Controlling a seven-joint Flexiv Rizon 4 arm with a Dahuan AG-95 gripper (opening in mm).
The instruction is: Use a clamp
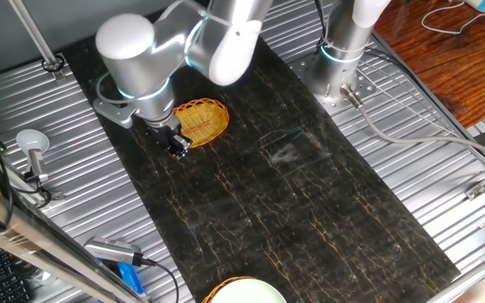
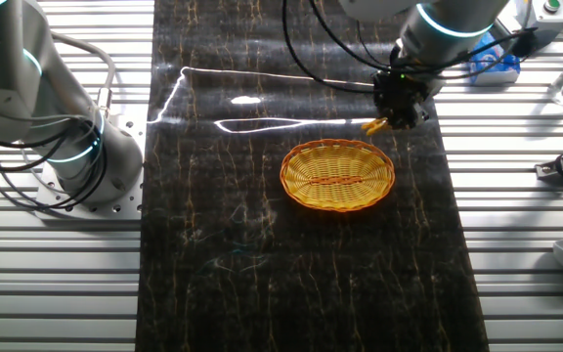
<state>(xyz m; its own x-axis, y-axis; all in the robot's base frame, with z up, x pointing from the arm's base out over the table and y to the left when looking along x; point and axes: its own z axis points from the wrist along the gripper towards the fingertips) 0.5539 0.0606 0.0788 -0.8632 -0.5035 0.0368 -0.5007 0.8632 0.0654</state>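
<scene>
Gripping clamp (image 2: 375, 124) in hand (image 2: 399, 117), prongs toward basket (image 2: 337, 175) rim.

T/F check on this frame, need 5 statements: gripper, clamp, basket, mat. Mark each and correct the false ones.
1. The gripper is at the clamp, down by the dark mat. True; whether the fingers are closed on it cannot be made out.
2. The clamp lies inside the woven basket. False: it is outside the rim, beside the basket at the gripper.
3. The basket is empty. True in the other fixed view; nothing shows in its bowl.
4. The basket stands on the ribbed metal table. False: it rests on the dark mat.
5. The gripper is right over the basket's middle. False: it is off to one side, near the rim.
</scene>
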